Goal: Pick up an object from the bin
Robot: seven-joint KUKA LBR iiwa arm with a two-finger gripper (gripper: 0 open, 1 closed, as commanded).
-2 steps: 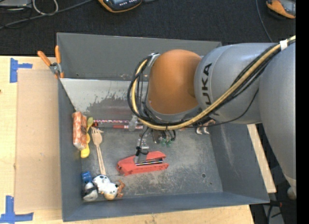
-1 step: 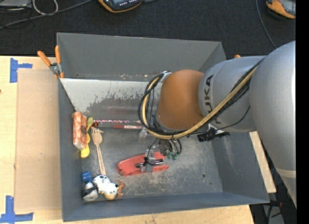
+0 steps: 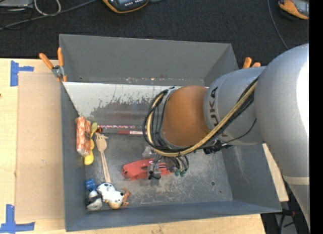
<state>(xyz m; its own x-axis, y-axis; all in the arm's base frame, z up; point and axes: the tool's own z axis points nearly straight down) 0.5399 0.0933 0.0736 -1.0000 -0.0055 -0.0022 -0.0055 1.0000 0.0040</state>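
Note:
My gripper [image 3: 156,171] is low in the middle of the bin, mostly covered by the arm's orange dome. It sits at the right end of a flat red plastic thing [image 3: 135,169] lying on the bin floor, and its dark tip overlaps that end. I cannot make out whether the red thing is held. A thin red-and-white stick [image 3: 119,128] lies to the upper left. A pale wooden fork [image 3: 103,153] lies lengthwise left of the red thing.
An orange patterned packet [image 3: 82,135] and a small yellow piece [image 3: 89,159] rest against the left wall. A white, orange and blue toy figure [image 3: 106,196] lies in the front left corner. The arm covers the right half of the bin.

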